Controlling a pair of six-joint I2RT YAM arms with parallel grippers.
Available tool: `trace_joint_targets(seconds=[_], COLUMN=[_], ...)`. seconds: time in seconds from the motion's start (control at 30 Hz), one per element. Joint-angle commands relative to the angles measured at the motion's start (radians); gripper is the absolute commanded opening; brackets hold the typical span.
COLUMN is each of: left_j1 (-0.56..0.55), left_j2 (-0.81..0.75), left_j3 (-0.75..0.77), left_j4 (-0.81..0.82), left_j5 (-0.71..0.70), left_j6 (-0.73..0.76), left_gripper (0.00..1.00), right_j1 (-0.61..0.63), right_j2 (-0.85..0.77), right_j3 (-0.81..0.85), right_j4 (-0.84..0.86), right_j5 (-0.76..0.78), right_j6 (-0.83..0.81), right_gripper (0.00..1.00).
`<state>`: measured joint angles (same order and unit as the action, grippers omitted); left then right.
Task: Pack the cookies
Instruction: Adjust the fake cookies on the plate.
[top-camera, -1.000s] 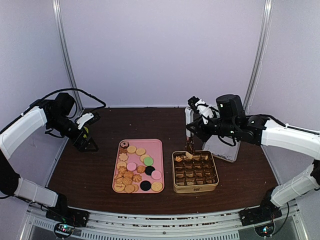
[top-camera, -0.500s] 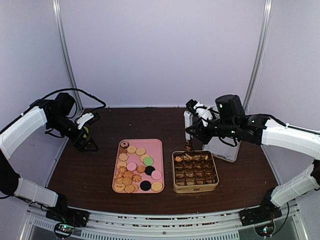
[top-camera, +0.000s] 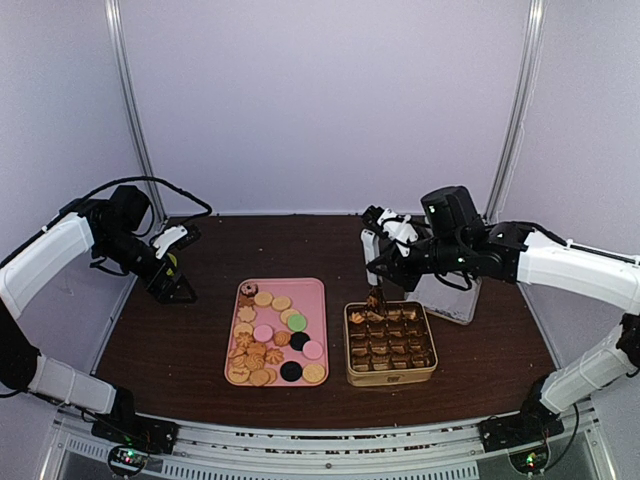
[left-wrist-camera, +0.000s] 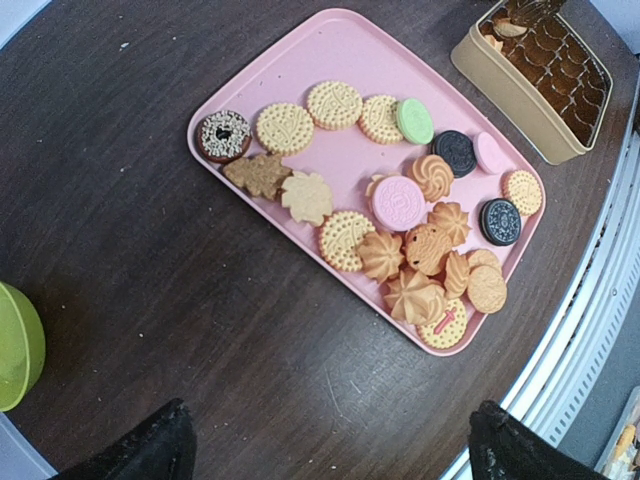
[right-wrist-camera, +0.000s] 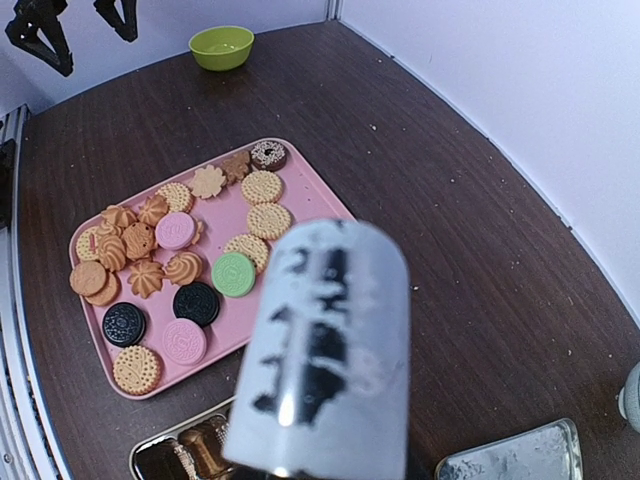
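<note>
above the tin's far left corner the right gripper clamped the tongs, probably to drop cookies into its cells, while the left gripper hung wide open, empty.

Nothing here that I can read: no words, brand or number. The cookies on the pink tray bear stamped patterns, too fine to make out.

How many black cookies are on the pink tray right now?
2. One black cookie lies between the green cookie and a pink cookie; the other sits near the tray's front edge. The piled tan cookies might hide more.
</note>
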<state>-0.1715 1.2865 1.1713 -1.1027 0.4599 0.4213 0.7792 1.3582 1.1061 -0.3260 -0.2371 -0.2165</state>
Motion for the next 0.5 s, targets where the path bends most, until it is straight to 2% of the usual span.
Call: trace_joint_targets(seconds=[0.0,0.47], left_j1=[0.006,0.006], left_j2=[-0.001,-0.001], left_j3=[-0.002,-0.008], left_j4=[-0.006,-0.005], left_j5=[0.008,0.008], left_j6=[0.003,0.009], left_gripper=[0.98,0.98], right_j1=[0.004,0.004], right_j2=[-0.001,0.065], right_j3=[0.047,0.057], right_j4=[-0.028,0.002], right_j5=[-0.013,0.052], right_j6=[-0.038,-0.045], right_gripper=[0.0,0.05])
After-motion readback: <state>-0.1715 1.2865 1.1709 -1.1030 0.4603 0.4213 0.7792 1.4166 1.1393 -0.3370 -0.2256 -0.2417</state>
